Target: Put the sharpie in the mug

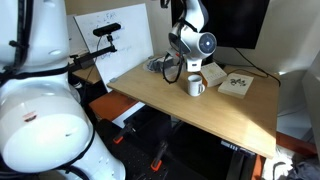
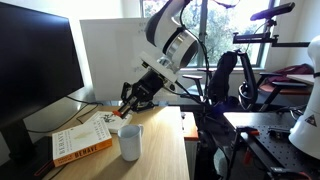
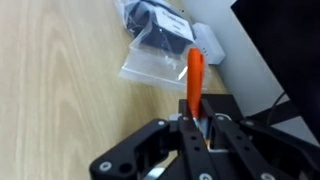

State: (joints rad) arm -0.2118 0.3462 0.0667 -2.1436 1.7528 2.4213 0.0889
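Orange-red and thin, the sharpie is clamped between the closed fingers of the gripper. In the wrist view its barrel stands out from the fingertips and points away over the pale wood of the counter. In an exterior view only a small orange tip shows at the end of the gripper, which hangs in the air above the counter.

The mug stands upright on the counter, below the gripper and a little to one side of it. The sharpie is not in the mug and does not touch it. In an exterior view the mug sits near the middle of the counter with the gripper just beside and above it; the sharpie itself is too small to make out there.

A flat white book with an orange edge lies near the mug, apart from it. Past the sharpie's tip in the wrist view lies a clear plastic bag holding dark items, flat on the wood. A dark monitor stands at the counter's edge beside the book.
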